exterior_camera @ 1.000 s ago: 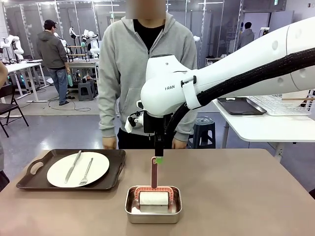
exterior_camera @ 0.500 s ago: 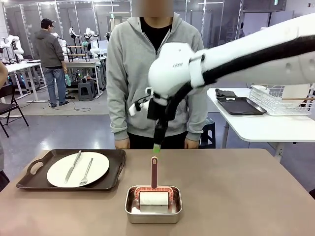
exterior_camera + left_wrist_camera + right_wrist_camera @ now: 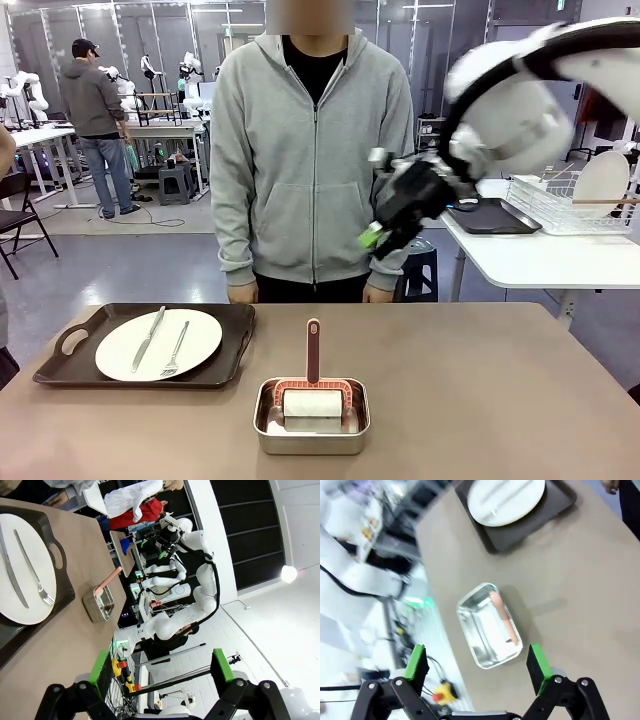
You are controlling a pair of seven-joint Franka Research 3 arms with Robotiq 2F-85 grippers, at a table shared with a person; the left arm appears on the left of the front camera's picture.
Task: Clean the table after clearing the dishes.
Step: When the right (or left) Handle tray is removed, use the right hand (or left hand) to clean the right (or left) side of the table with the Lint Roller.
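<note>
Plate [image 3: 158, 343] with knife [image 3: 148, 338] and fork [image 3: 176, 350] lies on a dark tray [image 3: 238, 335] on the bench [image 3: 500, 400], at ten o'clock from the steel pan [image 3: 311, 444] holding a pink-handled roller [image 3: 313, 400]. Right tool [image 3: 372, 238] hangs in the air at one o'clock from the pan, before a person [image 3: 310, 150], fingers spread and empty; left tool [image 3: 160, 667] is likewise released, gripping nothing.

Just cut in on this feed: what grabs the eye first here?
The right gripper, open and blurred, hangs high right of centre, before the person. A steel pan at the table's near edge holds a pink-handled roller. At left, a plate with knife and fork lies on a dark tray.
</note>
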